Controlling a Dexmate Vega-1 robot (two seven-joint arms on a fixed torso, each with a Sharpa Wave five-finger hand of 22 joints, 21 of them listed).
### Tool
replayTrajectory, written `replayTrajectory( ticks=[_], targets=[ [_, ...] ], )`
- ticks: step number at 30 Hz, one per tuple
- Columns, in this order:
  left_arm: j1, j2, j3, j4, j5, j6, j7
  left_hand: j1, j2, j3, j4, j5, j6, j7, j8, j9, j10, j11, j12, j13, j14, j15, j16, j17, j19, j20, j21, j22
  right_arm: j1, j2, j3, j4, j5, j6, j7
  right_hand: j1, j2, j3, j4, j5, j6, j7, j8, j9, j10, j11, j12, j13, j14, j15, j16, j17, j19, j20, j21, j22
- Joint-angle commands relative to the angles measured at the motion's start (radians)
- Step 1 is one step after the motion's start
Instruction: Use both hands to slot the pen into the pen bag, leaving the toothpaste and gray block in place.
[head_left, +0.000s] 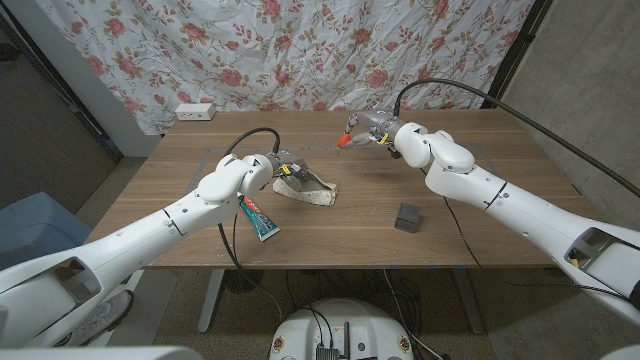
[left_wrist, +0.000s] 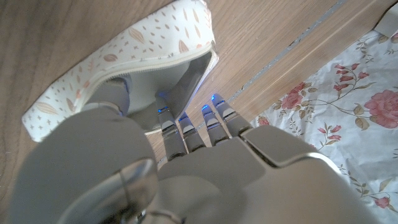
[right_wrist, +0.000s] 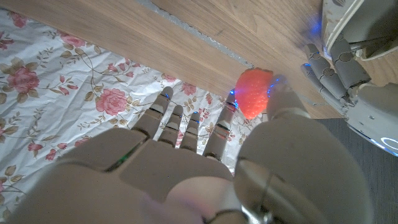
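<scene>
Head view: on the wooden table (head_left: 480, 180), the left hand (head_left: 285, 170) holds open the soft cream patterned fabric pen bag (head_left: 312, 190) near the middle. The right hand (head_left: 362, 130), raised toward the far edge, pinches a pen with an orange-red top (head_left: 346, 141).

Left wrist view: fingers (left_wrist: 186, 127) spread the bag's limp mouth (left_wrist: 180, 81).

Right wrist view: the thumb presses the orange-red end (right_wrist: 254, 93). The pen looks light, stiff and likely slippery, so it is best pinched mid-barrel.

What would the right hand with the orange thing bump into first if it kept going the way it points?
Probably the pen bag held open by the left hand. The right hand, pinching the pen, points that way; height is unclear.
</scene>
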Motion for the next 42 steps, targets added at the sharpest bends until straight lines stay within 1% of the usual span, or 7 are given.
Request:
replayTrajectory(
  ticks=[1, 7, 8, 12, 28, 42],
  targets=[
    [-0.001, 0.002, -0.002, 0.001, -0.002, -0.002, 0.0, -0.006, -0.001, -0.002, 0.0, 0.005, 0.006, -0.004, 0.005, 0.001, 0.001, -0.003, 0.007, 0.002, -0.002, -0.074, 0.002, 0.002, -0.005, -0.001, 0.003, 0.002, -0.027, -0.004, -0.005, -0.039, -0.008, 0.005, 0.013, 0.007, 0.004, -0.003, 0.0, 0.007, 0.001, 0.003, 0.0, 0.0, 0.003, -0.003, 0.0, 0.002, 0.004, 0.009, -0.001, 0.006, -0.008, 0.005, -0.005, 0.003],
    [-0.002, 0.002, -0.003, 0.0, -0.002, 0.0, 0.001, -0.011, 0.0, -0.006, 0.002, 0.004, 0.006, -0.003, 0.007, 0.001, 0.002, -0.003, 0.008, 0.002, -0.002, -0.073, 0.003, 0.002, -0.005, 0.0, 0.004, 0.002, -0.038, -0.008, -0.01, -0.06, -0.015, 0.008, 0.029, 0.007, 0.005, -0.004, 0.0, 0.008, 0.004, 0.003, 0.0, -0.002, 0.005, -0.003, 0.001, 0.002, 0.004, 0.011, -0.001, 0.007, -0.011, 0.007, -0.005, 0.004],
    [-0.004, 0.005, -0.003, 0.003, -0.007, -0.013, 0.005, -0.012, 0.0, -0.007, 0.002, 0.004, 0.007, -0.003, 0.007, 0.001, 0.002, -0.003, 0.008, 0.002, -0.002, -0.074, 0.003, 0.002, -0.005, 0.0, 0.004, 0.002, -0.039, -0.009, -0.011, -0.062, -0.015, 0.012, 0.032, 0.008, 0.005, -0.004, 0.0, 0.008, 0.004, 0.003, -0.001, -0.002, 0.005, -0.003, 0.001, 0.002, 0.005, 0.011, -0.001, 0.007, -0.011, 0.008, -0.005, 0.004],
    [-0.004, -0.001, -0.002, 0.001, 0.0, 0.0, 0.0, -0.013, 0.0, -0.008, 0.002, 0.004, 0.01, -0.003, 0.008, 0.001, 0.003, -0.004, 0.008, 0.002, -0.002, -0.074, 0.003, 0.002, -0.004, -0.001, 0.004, 0.002, -0.047, -0.012, -0.018, -0.076, -0.026, 0.022, 0.04, 0.008, 0.005, -0.004, 0.0, 0.008, 0.006, 0.003, 0.0, -0.003, 0.006, -0.003, 0.001, 0.002, 0.007, 0.011, 0.0, 0.007, -0.011, 0.008, -0.004, 0.004],
    [-0.001, -0.002, -0.002, -0.003, -0.002, 0.001, 0.0, -0.018, 0.002, -0.012, 0.003, 0.004, 0.015, -0.003, 0.01, 0.001, 0.004, -0.005, 0.009, 0.002, -0.001, -0.074, 0.003, 0.002, -0.004, -0.001, 0.005, 0.002, -0.077, -0.004, -0.014, -0.099, -0.056, 0.022, 0.045, 0.008, 0.007, -0.006, 0.001, 0.008, 0.012, 0.004, -0.001, -0.006, 0.011, -0.002, 0.003, 0.001, 0.01, 0.01, 0.001, 0.008, -0.011, 0.011, -0.002, 0.004],
    [0.004, 0.0, -0.005, -0.003, -0.012, -0.003, 0.012, -0.023, 0.003, -0.016, 0.003, 0.004, 0.016, -0.002, 0.011, 0.001, 0.006, -0.005, 0.01, 0.002, 0.0, -0.076, 0.004, 0.002, -0.004, -0.002, 0.006, 0.002, -0.081, 0.019, -0.026, -0.086, -0.074, 0.047, 0.045, 0.009, 0.006, -0.009, 0.001, 0.008, 0.016, 0.004, -0.001, -0.01, 0.016, -0.003, 0.004, 0.001, 0.012, 0.013, 0.001, 0.008, -0.01, 0.013, -0.001, 0.004]
  ],
)
